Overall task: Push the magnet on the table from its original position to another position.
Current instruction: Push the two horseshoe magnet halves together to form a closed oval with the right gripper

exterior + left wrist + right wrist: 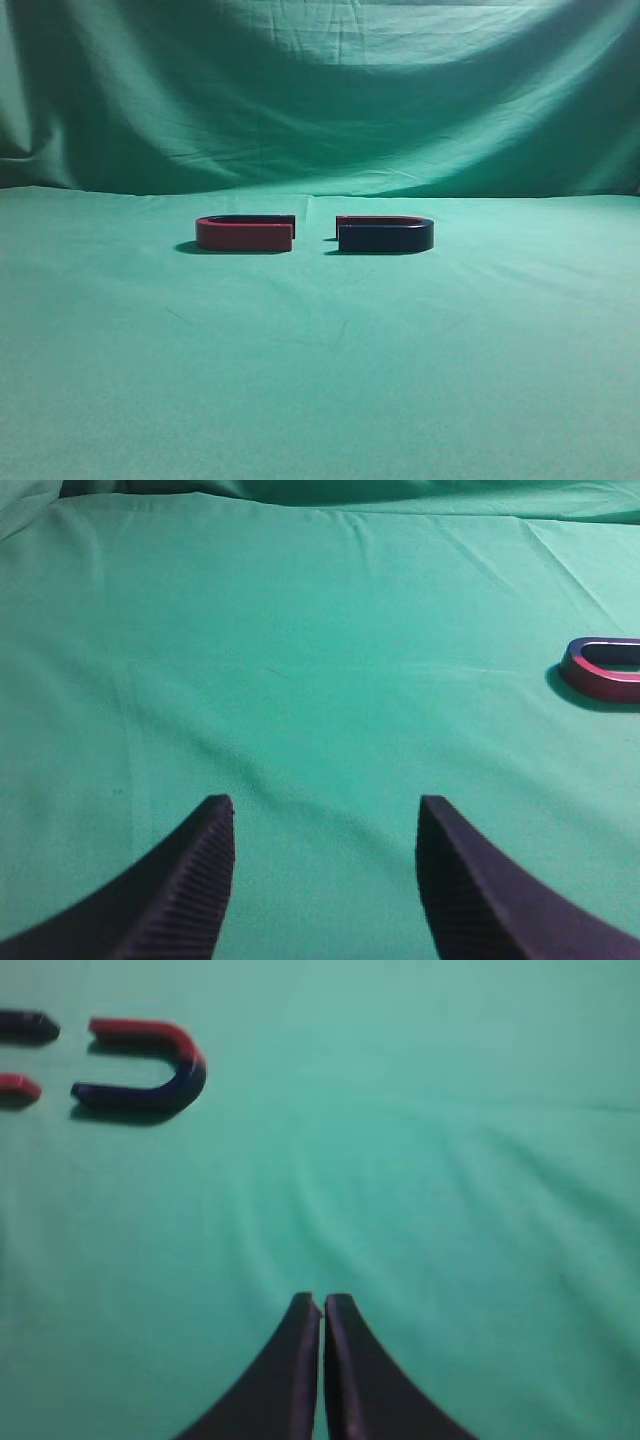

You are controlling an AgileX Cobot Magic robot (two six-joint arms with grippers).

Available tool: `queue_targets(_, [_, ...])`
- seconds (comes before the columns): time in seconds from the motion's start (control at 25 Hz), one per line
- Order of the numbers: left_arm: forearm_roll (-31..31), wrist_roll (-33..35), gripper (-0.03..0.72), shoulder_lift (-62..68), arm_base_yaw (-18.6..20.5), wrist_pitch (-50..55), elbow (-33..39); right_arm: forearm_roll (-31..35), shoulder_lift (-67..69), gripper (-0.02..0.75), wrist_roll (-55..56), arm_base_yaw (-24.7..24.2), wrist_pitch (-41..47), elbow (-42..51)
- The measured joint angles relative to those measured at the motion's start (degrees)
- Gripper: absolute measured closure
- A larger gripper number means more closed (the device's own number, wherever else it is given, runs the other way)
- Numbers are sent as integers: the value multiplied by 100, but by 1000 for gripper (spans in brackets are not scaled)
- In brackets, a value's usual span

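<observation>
The magnet (386,236), U-shaped with a dark navy-black side and a thin red rim, lies on the green-cloth table (320,380) right of centre, its open end facing left. It also shows in the right wrist view (150,1070) at the upper left, far ahead and left of my right gripper (322,1305), which is shut and empty. My left gripper (325,810) is open and empty over bare cloth. Neither gripper shows in the exterior view.
A second U-shaped magnet with a red side (245,235) lies just left of the first, open end toward it, a small gap between them. Its curved end shows at the right edge of the left wrist view (603,670). A green cloth backdrop (320,90) hangs behind.
</observation>
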Motion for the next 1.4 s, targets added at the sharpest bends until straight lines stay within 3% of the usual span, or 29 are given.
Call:
queue_targets(0.28, [0,0,316,0,0,0,0,-351,2082,738,632,912,445,-1346])
queue_targets(0.84, [0,0,316,0,0,0,0,-542,5149,738,1002,973,1018,-3769])
queue_targets(1.4, [0,0,316,0,0,0,0,-438,6179,738,1024,973,788,-4451])
